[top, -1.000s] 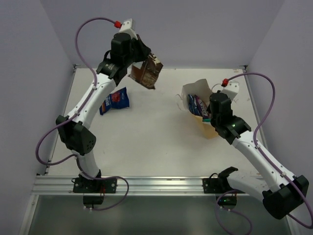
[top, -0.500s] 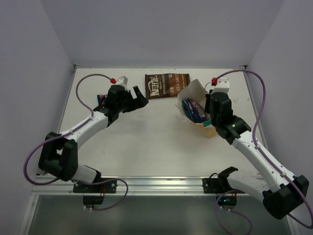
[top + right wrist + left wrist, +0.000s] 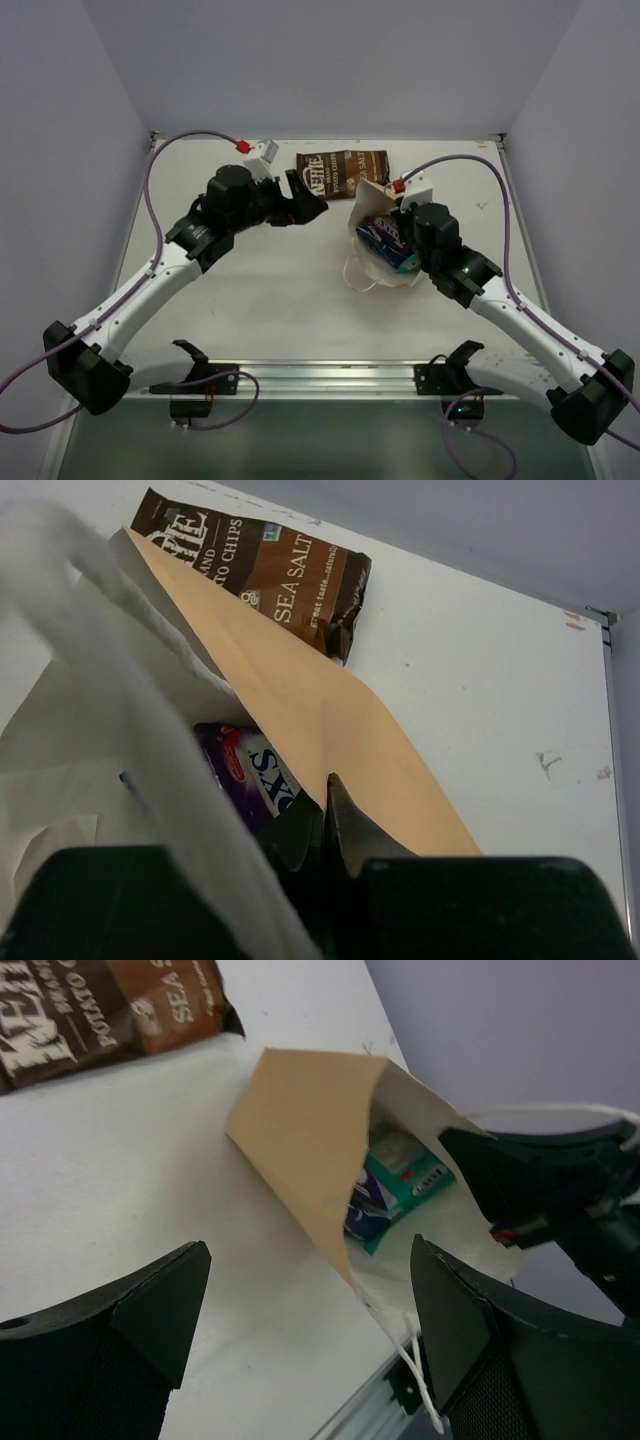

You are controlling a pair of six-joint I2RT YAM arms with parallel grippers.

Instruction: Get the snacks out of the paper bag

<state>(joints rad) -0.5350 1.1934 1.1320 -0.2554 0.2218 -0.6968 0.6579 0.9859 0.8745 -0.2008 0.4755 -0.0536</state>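
Tan paper bag point(image 3: 300, 1130), three o'clock of table point(image 3: 270, 290) centre, wall pinched by closed right gripper point(image 3: 325, 815), likely steadying its mouth for the empty, wide-open left gripper point(image 3: 308, 203); chip bag point(image 3: 343, 172) lies outside, twelve o'clock.

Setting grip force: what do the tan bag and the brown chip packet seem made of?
The paper bag looks like matte tan kraft paper, white inside, holding sharp creases. The chip bag looks like printed plastic or foil film, slightly glossy and softly wrinkled; which film, I cannot tell.
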